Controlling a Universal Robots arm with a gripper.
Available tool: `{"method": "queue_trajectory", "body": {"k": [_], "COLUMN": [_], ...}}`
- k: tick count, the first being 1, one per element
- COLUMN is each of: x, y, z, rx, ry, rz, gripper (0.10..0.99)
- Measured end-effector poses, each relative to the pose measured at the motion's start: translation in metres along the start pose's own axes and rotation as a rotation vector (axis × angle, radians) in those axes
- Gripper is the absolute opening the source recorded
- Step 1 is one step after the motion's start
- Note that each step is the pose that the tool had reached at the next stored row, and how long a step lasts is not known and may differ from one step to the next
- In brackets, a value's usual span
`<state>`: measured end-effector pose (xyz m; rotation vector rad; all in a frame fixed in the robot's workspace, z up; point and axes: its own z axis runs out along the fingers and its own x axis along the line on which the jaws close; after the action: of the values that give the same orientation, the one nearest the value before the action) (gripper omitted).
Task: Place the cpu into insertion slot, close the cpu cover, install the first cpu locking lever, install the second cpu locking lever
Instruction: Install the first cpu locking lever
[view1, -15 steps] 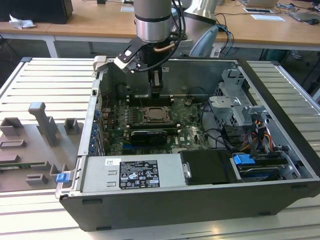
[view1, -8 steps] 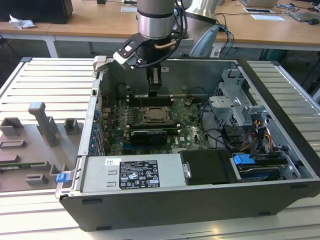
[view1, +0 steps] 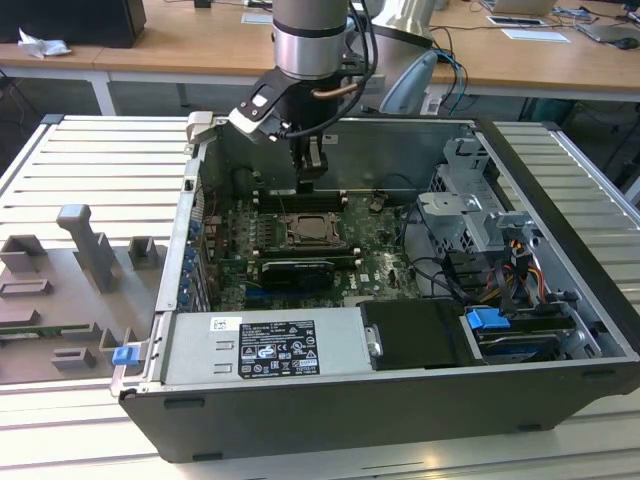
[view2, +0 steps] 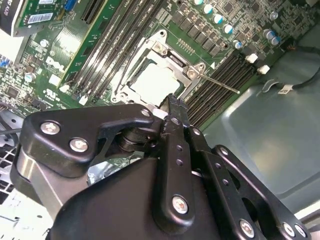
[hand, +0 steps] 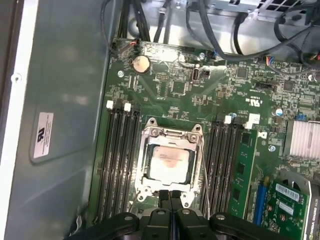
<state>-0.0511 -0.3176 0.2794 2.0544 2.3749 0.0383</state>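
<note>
End effector (hand: 170, 193), fingers (hand: 164, 199) pressed together on nothing, poised at the edge of the insertion slot (hand: 142, 192), the cpu (hand: 169, 161) seated in that slot beneath the cpu cover (hand: 172, 141); a glancing push could slip off the thin locking lever (hand: 205, 175) beside the slot and score the board (hand: 175, 95).

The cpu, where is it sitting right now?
In the first wrist view the cpu lies in the insertion slot on the green motherboard, between two banks of long memory slots, close to the gripper.
</note>
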Motion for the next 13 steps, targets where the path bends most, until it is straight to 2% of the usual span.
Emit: {"method": "queue_trajectory", "body": {"k": [5,13], "x": [0.0,0.0], "y": [0.0,0.0], "z": [0.0002,0.0001], "rx": [0.001,0.001], "ry": [0.0011,0.0018], "rz": [-0.05,-0.089], "gripper": [0.106,0.106]}}
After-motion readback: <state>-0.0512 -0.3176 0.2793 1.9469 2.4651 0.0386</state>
